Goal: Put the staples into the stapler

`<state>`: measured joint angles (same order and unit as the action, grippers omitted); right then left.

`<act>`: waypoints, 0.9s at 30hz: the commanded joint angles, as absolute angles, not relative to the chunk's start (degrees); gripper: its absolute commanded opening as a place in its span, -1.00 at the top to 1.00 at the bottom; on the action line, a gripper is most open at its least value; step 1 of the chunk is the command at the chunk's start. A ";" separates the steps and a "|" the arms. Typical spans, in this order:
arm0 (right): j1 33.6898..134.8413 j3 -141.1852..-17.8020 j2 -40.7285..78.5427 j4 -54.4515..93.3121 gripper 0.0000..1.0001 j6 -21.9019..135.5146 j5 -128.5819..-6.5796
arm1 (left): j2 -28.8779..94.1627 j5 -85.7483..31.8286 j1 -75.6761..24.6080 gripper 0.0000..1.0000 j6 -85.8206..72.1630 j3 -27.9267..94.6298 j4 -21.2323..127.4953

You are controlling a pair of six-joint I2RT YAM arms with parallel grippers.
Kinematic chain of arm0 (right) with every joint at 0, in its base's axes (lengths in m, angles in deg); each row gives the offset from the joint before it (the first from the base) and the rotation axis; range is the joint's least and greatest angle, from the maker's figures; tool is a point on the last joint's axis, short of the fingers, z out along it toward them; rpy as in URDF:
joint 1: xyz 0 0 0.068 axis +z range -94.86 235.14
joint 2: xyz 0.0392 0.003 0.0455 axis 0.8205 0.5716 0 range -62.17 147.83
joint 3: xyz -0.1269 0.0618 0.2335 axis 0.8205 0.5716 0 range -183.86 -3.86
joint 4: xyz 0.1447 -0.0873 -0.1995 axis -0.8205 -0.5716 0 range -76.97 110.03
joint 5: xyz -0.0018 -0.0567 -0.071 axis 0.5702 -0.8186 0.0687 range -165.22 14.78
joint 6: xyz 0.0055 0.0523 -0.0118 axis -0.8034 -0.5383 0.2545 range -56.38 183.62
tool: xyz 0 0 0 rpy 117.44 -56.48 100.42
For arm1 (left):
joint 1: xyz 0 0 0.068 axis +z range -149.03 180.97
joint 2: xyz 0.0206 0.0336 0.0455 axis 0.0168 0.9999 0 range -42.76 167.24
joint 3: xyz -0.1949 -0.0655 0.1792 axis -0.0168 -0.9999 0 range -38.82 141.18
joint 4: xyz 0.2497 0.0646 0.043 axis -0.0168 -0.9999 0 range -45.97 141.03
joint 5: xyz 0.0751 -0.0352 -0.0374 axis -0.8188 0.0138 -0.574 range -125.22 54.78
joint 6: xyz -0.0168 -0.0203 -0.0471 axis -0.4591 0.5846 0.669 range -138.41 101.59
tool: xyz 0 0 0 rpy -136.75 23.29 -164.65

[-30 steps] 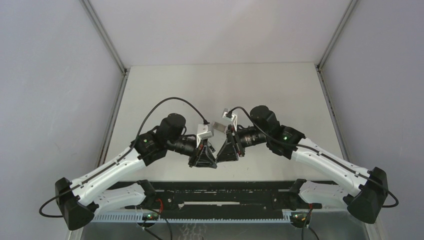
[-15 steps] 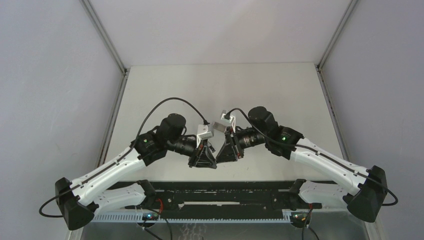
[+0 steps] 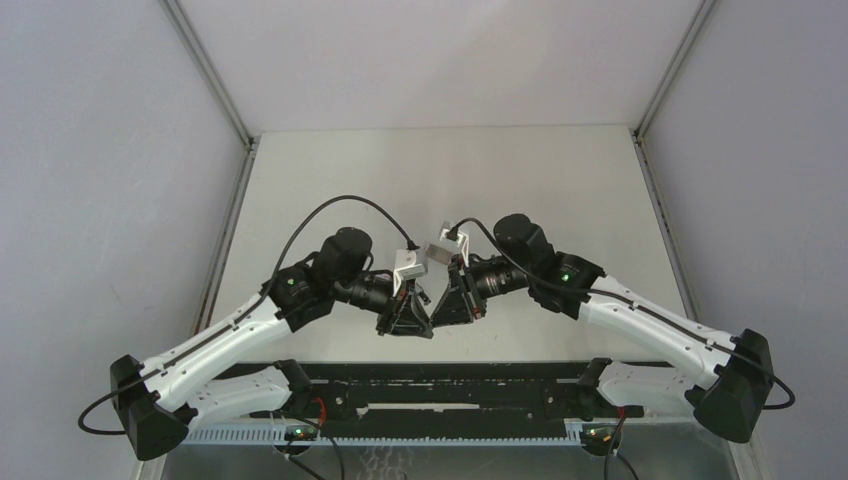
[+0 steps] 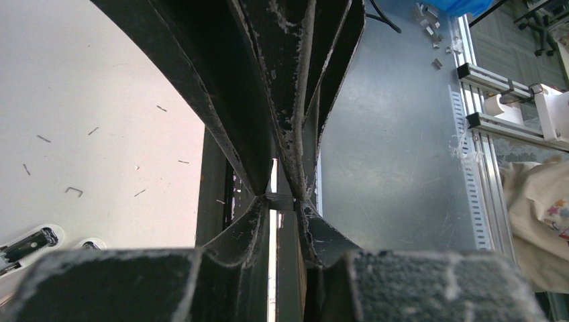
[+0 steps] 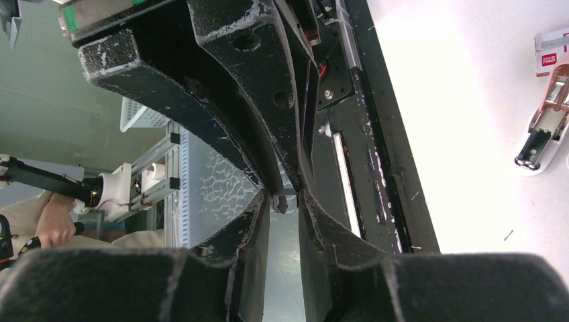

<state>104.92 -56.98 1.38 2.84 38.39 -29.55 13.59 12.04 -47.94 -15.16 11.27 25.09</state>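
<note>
My left gripper (image 3: 424, 322) and right gripper (image 3: 446, 314) meet tip to tip above the table's near edge. A short grey staple strip (image 4: 282, 201) spans the gap between the fingertips of both; it also shows in the right wrist view (image 5: 285, 193). Both pairs of jaws stand nearly closed on it. The white and pink stapler (image 5: 542, 137) lies open on the table, and its end shows in the left wrist view (image 4: 28, 243). The arms hide it in the top view.
A white and red staple box (image 5: 554, 45) lies beside the stapler. Loose staples (image 4: 74, 192) are scattered on the white table. The black base rail (image 5: 376, 168) and a metal plate (image 4: 396, 154) run below the grippers.
My right arm has shifted slightly left, toward the left gripper. The left arm has not moved.
</note>
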 commanded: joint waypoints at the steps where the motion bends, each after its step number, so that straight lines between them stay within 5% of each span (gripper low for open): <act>1: 105.76 -58.07 1.59 3.99 0.58 39.70 -29.13 | 13.35 13.38 -48.17 1.00 -16.65 14.62 26.07; 12: 106.03 -58.03 1.10 4.05 0.72 39.73 -29.98 | 13.52 12.57 -48.17 0.96 -16.57 14.69 26.03; 13: 106.02 -58.03 0.76 3.93 0.72 39.97 -30.47 | 13.51 12.21 -48.17 0.82 -16.56 14.61 26.05; 16: 105.95 -58.09 -0.71 3.42 0.74 40.76 -33.42 | 12.88 10.46 -48.08 -0.02 -16.92 14.45 25.31; 19: 105.86 -58.03 -2.08 1.96 0.74 42.17 -38.08 | 10.62 6.95 -47.52 -0.47 -18.66 14.58 23.35; 27: 107.33 -56.56 -1.52 0.50 0.72 45.06 -58.14 | 0.16 -2.85 -32.14 -0.64 -11.92 12.65 25.81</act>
